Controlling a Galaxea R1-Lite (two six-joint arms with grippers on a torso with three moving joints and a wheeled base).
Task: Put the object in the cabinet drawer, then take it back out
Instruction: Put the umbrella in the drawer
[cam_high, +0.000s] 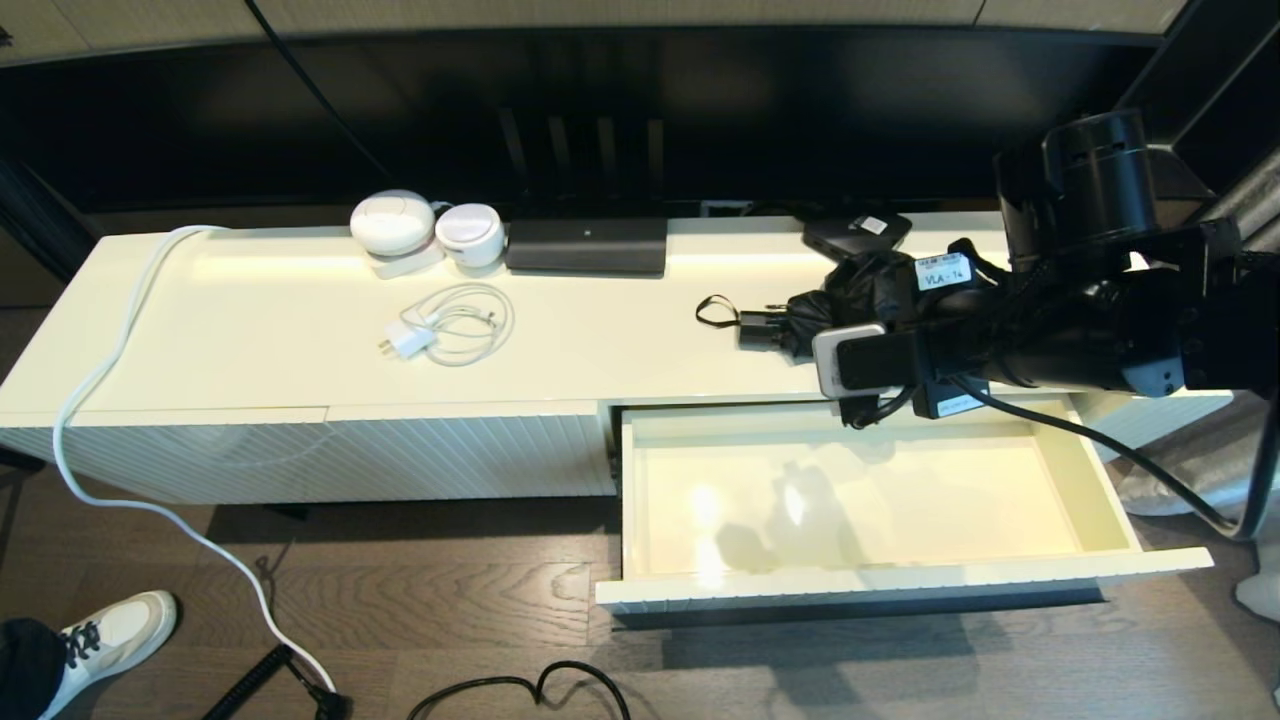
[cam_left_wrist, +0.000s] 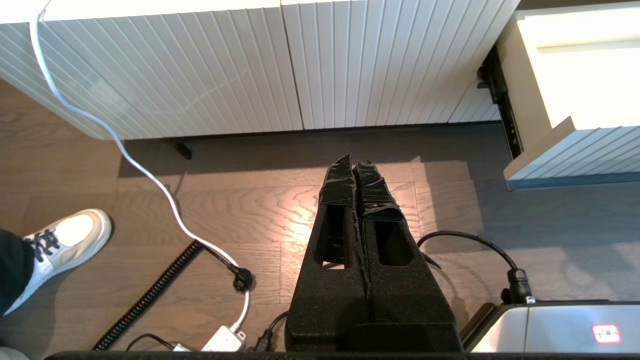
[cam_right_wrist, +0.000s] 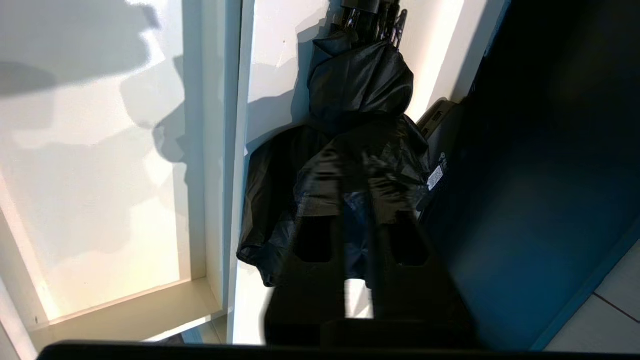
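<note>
The black folding umbrella (cam_high: 800, 318) lies on the cream cabinet top just behind the open drawer (cam_high: 900, 585), with its short handle and wrist loop (cam_high: 712, 312) pointing towards my left. My right gripper (cam_right_wrist: 356, 170) reaches down onto the wrinkly fabric (cam_right_wrist: 360, 90) and is shut on a fold of it, with only a narrow gap between the fingers. The drawer's smooth cream inside (cam_right_wrist: 100, 175) holds nothing. My left gripper (cam_left_wrist: 354, 165) hangs shut and empty over the wooden floor in front of the fluted panel (cam_left_wrist: 250, 70). It is out of the head view.
Behind the umbrella sits a flat black box with a white label (cam_high: 857, 232). A long black device (cam_high: 586, 245), two white round gadgets (cam_high: 392, 222) and a white charger with its cable (cam_high: 450, 325) lie on the cabinet top. A person's shoe (cam_high: 110, 630) and cables are on the floor.
</note>
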